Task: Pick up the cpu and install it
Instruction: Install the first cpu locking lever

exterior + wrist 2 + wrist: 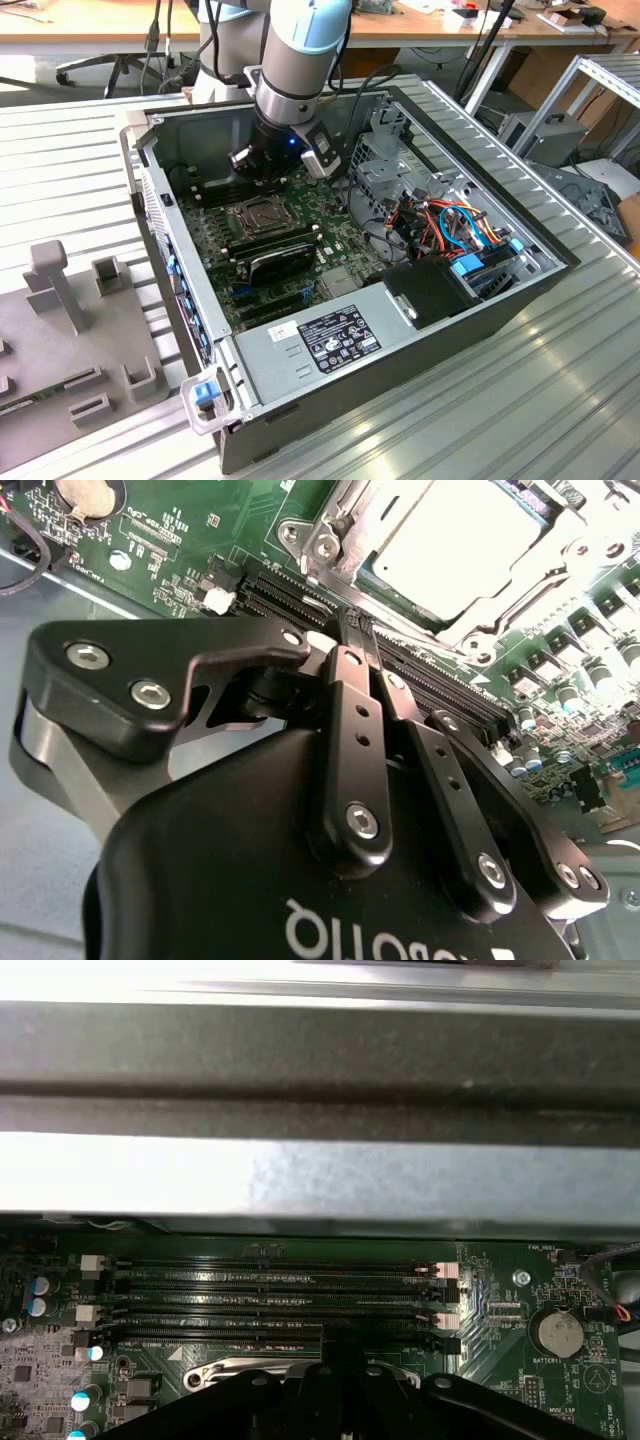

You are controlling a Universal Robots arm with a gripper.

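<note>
**A:** What took up most of the scene?

**B:** An open computer case (400,365) lay on a ribbed metal table (560,400), with the green motherboard (215,265) spread across its floor. The arm (300,60) reached down into the case from above.

**A:** And the gripper?

**B:** The gripper (355,625) hung low over the board. Its tips were just above the black memory slots (270,1295) and beside the socket (318,542). In both wrist views the two fingers (345,740) were pressed together with nothing between them.

**A:** So where was the cpu?

**B:** The cpu (450,540) lay flat inside the socket, its pale metal top showing through the opening of the metal frame (520,590). It was near the gripper's tips, but they were not touching it.

**A:** How far along would you say the work was?

**B:** I judged the picking and placing to be done, since the chip sat in its socket and the gripper was empty. The locking was less clear. The frame seemed to be folded down around the chip, but I could not tell whether it was latched.
</note>
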